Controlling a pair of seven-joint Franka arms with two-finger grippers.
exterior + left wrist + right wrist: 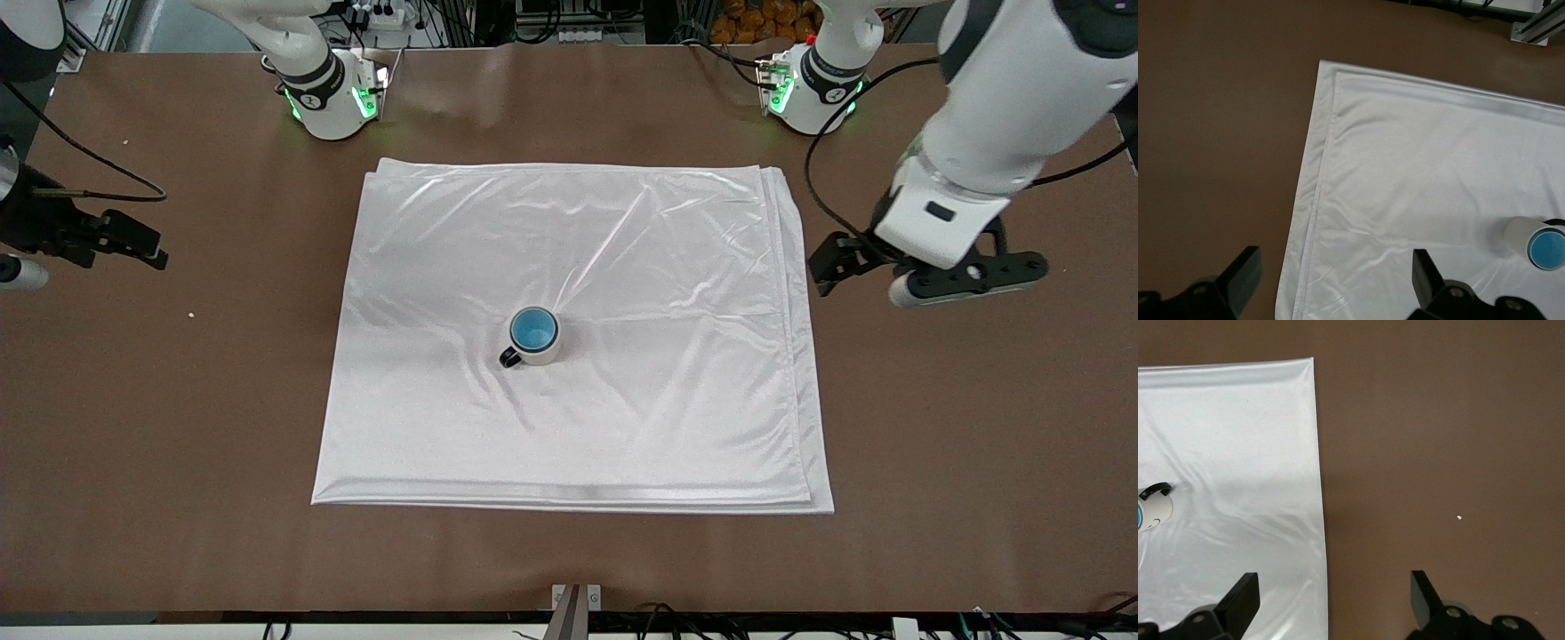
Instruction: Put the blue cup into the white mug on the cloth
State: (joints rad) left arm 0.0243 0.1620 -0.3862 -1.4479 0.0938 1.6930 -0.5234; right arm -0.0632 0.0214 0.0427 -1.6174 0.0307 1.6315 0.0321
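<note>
Sitting in white mug (536,340), blue cup (534,330), well apart from both open pincers.

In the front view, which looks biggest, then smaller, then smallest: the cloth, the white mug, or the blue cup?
1. The cloth looks by far the biggest, spread over the middle of the table.
2. The white mug, standing on the cloth.
3. The blue cup, sitting inside the mug, so it looks slightly smaller.
</note>
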